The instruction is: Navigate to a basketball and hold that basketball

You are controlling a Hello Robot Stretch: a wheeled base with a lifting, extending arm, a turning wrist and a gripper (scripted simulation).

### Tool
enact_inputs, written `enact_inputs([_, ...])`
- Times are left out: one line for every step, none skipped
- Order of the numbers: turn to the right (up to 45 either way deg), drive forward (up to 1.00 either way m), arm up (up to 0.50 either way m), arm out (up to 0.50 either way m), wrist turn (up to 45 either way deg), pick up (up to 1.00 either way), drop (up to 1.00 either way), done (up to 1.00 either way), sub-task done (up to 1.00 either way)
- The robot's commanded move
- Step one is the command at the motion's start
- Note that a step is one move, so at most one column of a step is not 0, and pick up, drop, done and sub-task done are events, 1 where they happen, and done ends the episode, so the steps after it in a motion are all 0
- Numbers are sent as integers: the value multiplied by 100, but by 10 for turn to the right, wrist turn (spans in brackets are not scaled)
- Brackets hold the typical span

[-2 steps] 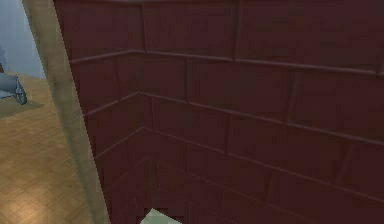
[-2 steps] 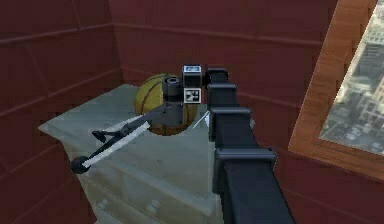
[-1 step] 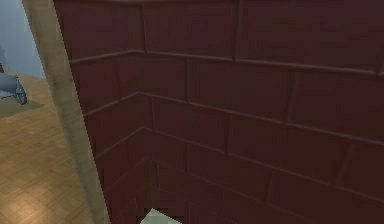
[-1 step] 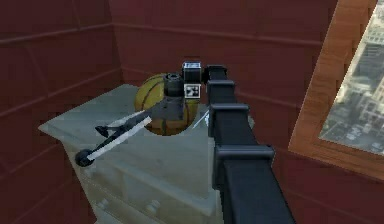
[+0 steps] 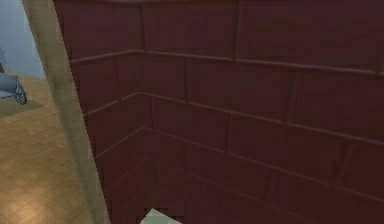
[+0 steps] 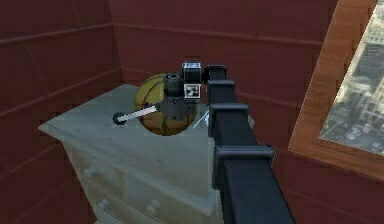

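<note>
A yellow-orange basketball [image 6: 152,93] with dark seams rests on top of a pale dresser [image 6: 85,128] in the arm side view. My arm [image 6: 235,140] reaches up from the bottom edge to it, and its two white marker squares sit right at the ball. The gripper [image 6: 127,118] lies across the ball's front, with a thin light finger pointing left over the dresser top. Since the ball sits on the dresser at the gripper, I cannot tell whether it is held.
Dark red panelled walls [image 5: 240,110] stand close ahead and behind the dresser. A wood-framed window [image 6: 362,90] is at the arm side view's right. The forward view's left has wooden floor [image 5: 40,160], a grey object [image 5: 12,88] and a beige wall edge [image 5: 70,120].
</note>
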Motion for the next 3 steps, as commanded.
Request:
enact_inputs([0,0,0,0,330,0,0,0,0])
enact_inputs([0,0,0,0,0,100,0,0,0])
enact_inputs([0,0,0,0,0,0,0,100,0])
